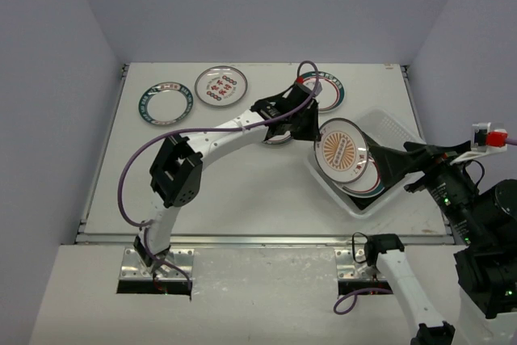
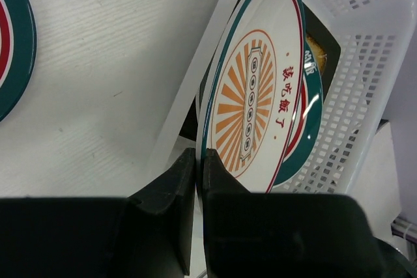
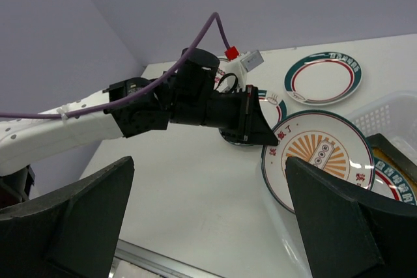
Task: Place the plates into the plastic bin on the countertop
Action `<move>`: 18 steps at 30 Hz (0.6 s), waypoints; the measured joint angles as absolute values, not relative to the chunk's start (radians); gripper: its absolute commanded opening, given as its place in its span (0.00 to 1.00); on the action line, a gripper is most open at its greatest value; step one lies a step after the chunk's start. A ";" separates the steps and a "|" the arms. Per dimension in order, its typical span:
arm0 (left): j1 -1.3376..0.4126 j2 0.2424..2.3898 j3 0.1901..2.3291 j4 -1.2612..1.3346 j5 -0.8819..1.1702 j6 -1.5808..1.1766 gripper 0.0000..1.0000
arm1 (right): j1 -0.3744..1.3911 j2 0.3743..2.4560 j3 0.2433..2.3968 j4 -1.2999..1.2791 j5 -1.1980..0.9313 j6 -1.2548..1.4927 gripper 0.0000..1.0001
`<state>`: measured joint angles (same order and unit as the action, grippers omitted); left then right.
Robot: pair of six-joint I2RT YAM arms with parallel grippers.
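My left gripper (image 1: 313,130) (image 2: 201,155) is shut on the rim of a round white plate with an orange sunburst motif (image 1: 342,151) (image 2: 255,96) (image 3: 317,158). It holds that plate tilted over the near-left part of the plastic bin (image 1: 396,131) (image 2: 371,83) (image 3: 391,110). In the bin lie a teal-rimmed plate (image 2: 314,73) (image 3: 393,185) and a dark square plate (image 2: 322,47). My right gripper (image 1: 394,169) (image 3: 208,161) hovers over the bin's right side, open and holding nothing. On the countertop (image 1: 242,191) a teal-red-rimmed plate (image 1: 329,91) (image 3: 324,80) lies behind the left arm.
At the back left of the countertop lie a teal ring plate (image 1: 166,103) (image 2: 14,43) and a round plate with red motifs (image 1: 220,86). Another plate (image 1: 277,138) (image 3: 233,137) is mostly hidden under the left wrist. Grey walls close off both sides.
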<state>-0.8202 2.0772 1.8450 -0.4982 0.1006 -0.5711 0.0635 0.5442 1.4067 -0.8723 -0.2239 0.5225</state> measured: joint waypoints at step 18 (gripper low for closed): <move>-0.878 2.368 2.221 -0.671 0.025 -0.543 0.00 | 0.064 0.541 1.371 -0.884 -0.218 0.518 0.99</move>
